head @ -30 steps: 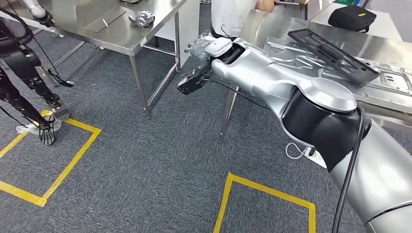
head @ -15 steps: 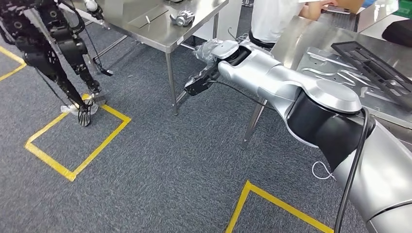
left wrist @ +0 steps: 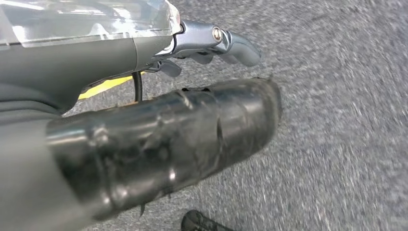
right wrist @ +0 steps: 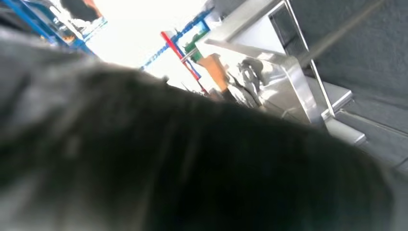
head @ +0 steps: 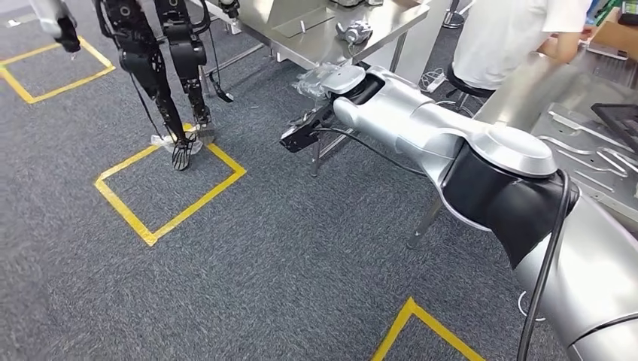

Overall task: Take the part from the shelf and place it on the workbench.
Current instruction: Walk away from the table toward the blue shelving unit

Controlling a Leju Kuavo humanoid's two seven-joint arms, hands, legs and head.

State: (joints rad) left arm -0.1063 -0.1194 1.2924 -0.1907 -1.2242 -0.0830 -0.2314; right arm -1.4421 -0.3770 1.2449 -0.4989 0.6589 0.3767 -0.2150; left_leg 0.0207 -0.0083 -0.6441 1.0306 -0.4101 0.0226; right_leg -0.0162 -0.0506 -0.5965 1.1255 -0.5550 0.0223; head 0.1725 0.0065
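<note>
Carpet [head: 248,271] with yellow tape squares lay nearest. Right arm [head: 421,128] reached forward at table height; right hand [head: 320,77] at its end, fingers too blurred to tell whether spread or holding anything. Left hand [left wrist: 211,41] hung over the floor, fingers slightly curled, holding nothing. Beyond, a small metal part [head: 353,31], possibly the target, sat on a steel table [head: 301,34], ahead of the right hand, nearer that arm; long axis unclear

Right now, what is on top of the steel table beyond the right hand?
On the steel table sit a small metal part and a flat plate. Its far end is out of frame.
</note>
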